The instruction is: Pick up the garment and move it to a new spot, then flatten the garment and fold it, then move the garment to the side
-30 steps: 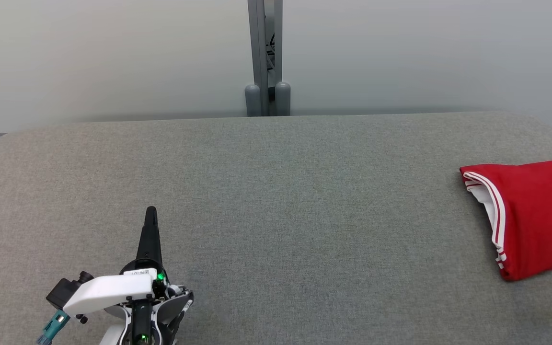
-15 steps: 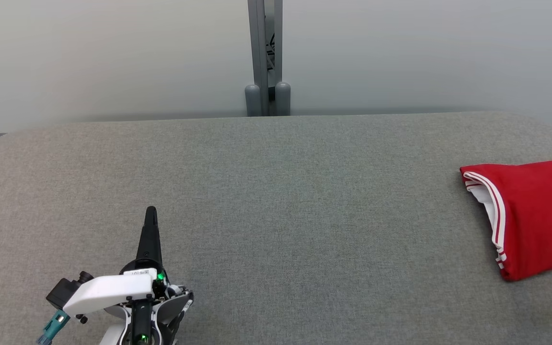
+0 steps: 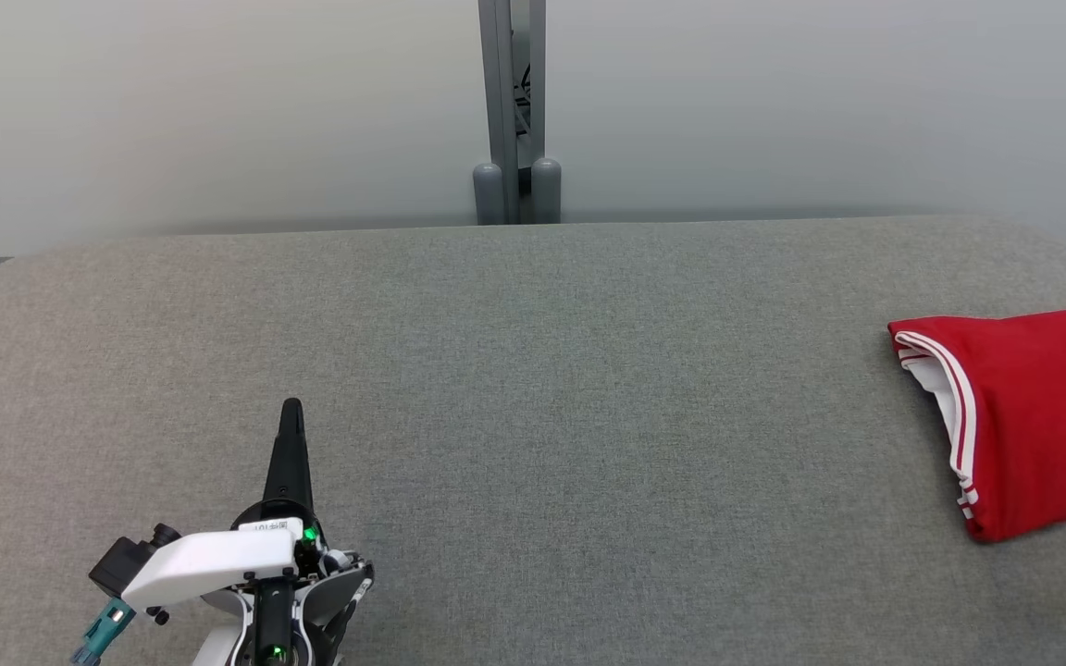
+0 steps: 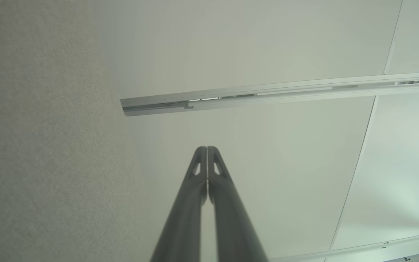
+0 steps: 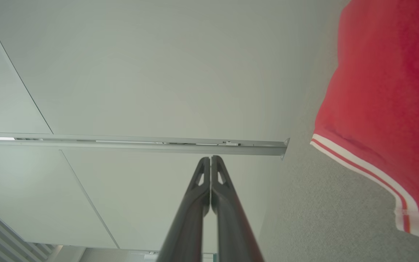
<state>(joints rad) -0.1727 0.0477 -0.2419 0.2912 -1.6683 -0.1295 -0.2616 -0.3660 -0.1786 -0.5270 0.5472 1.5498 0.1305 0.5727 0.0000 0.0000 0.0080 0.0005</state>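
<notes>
The grey cloth-covered table [image 3: 533, 388] takes most of the head view, and its middle part is bare. The red garment [image 3: 1042, 416] lies at the right end of the table, about halfway between the near and far edge, and the picture cuts its right part. It seems to lie in more than 1 layer, with a white inner side showing at the left opening.

The left gripper [image 3: 291, 412] is over the near left part of the table, well apart from the garment. Its 2 fingers are pressed together and hold nothing. The right gripper [image 5: 210, 159] is near the garment but not touching it, and its 2 fingers are also pressed together with nothing between them.

I judge the garment to be light, soft and limp, not fragile. It will sag and may unfold when lifted, and the rough table cloth may drag on it. A good place to take hold is the hem with 2 white stripes [image 3: 957, 407], pinching all layers together near a corner.
</notes>
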